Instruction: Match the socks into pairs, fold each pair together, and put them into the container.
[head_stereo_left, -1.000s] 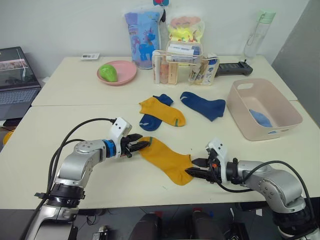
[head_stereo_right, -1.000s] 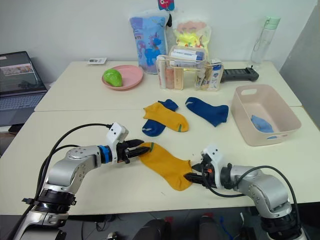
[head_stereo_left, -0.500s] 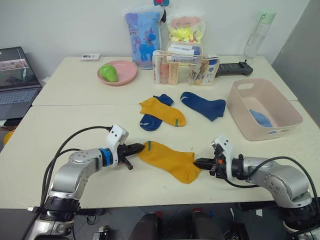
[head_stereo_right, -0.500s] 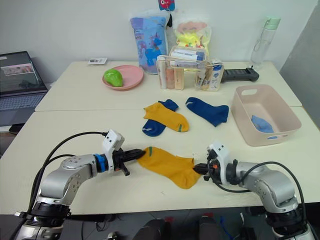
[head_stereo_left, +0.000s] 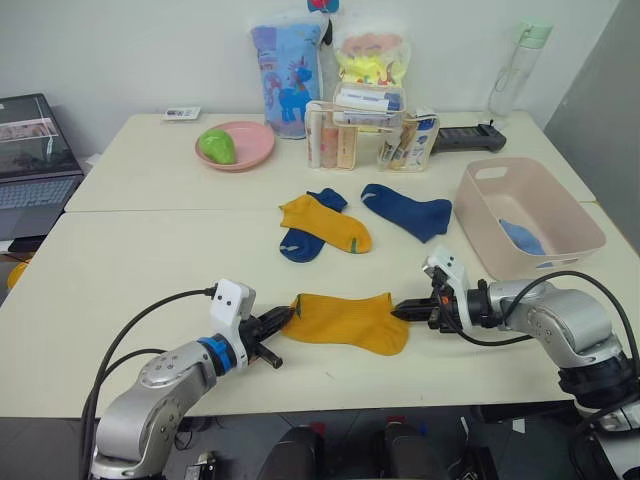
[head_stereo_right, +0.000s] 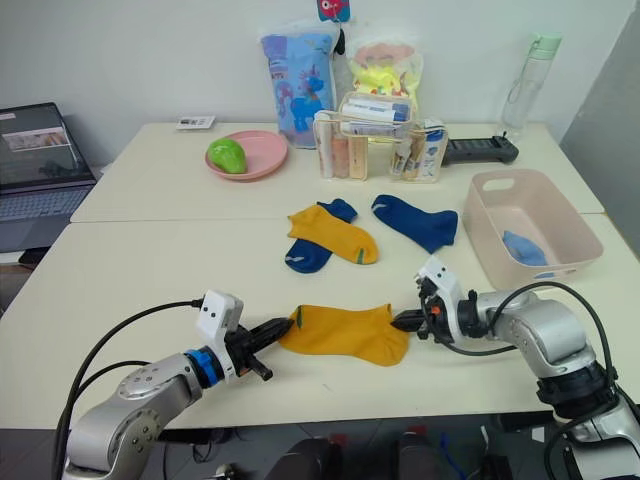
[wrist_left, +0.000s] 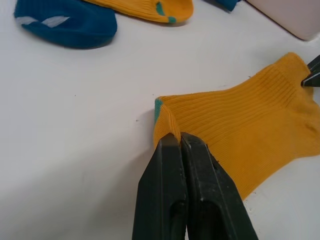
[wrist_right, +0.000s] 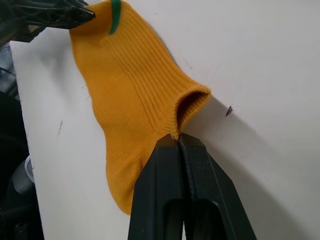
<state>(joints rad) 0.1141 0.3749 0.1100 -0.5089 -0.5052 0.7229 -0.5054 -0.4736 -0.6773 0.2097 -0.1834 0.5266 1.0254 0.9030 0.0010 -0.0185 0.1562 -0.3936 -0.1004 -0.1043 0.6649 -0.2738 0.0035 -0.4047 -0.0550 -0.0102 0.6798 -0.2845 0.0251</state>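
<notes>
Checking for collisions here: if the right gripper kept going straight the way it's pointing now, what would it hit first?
The right gripper, jaws shut on the mustard sock, points along it toward the left gripper holding the far end. It would push into that sock first.

Yellow sock (head_stereo_left: 345, 322), lower centre: ribbed knit cloth, matt, green tab at one end. Gripper fingers (wrist_left: 175, 195): smooth black plastic, slight sheen. Table (head_stereo_left: 140, 260): smooth, matt, cream-white. Tub (head_stereo_left: 578, 228), right: smooth pale pink plastic. Plate (head_stereo_left: 250, 145), upper left: glossy pink plastic.
</notes>
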